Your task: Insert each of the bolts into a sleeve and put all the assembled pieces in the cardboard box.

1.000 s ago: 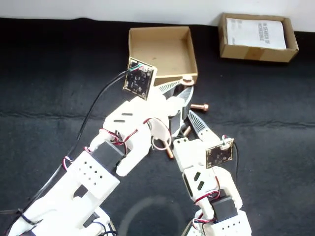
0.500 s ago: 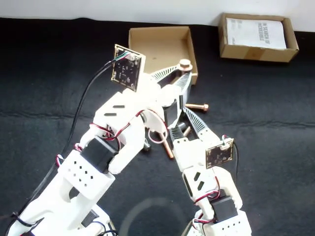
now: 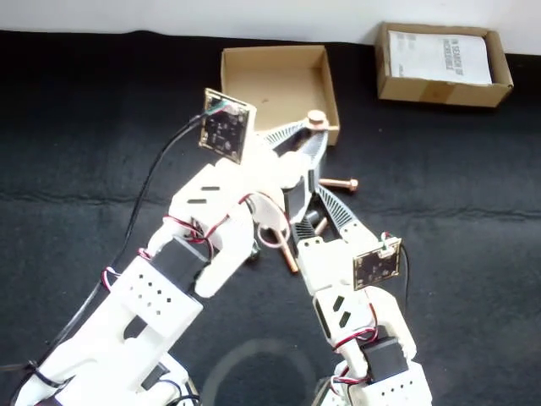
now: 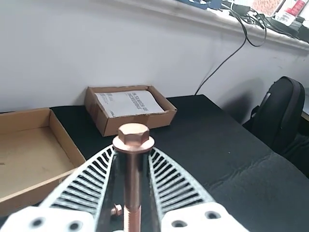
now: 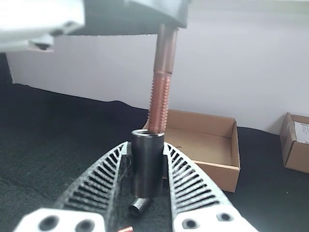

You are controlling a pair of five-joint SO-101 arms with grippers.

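copper bolt [image 4: 131, 174]: pinched upright between your left gripper's [image 4: 131, 151] fingers, head up, above the table just in front of the box [image 3: 330, 85].
dark sleeve [image 5: 147, 164]: standing upright with its mouth up, squeezed between your right gripper's [image 5: 146, 145] fingers, directly under the bolt.
change: over the last second your left arm lifted the bolt head up and back toward the box's near edge, then eased it down a touch. your right arm has not shifted.
contact: in the right wrist view the threaded tip sits at the sleeve's rim, seemingly just inside. you cannot tell how deep it goes.
meaning: the lift looks to have stood the bolt closer to plumb over the sleeve. you seem to be at the start of the insertion, not through it.
next: a straight push down along the sleeve's axis seems called for. any tilt could catch the threads on the rim.
left to do: a loose bolt [image 3: 339, 183] lies on the cloth just beside the grippers, and a spare sleeve [image 5: 137, 207] lies on the cloth under the held one. most of the task looks to be ahead of you.
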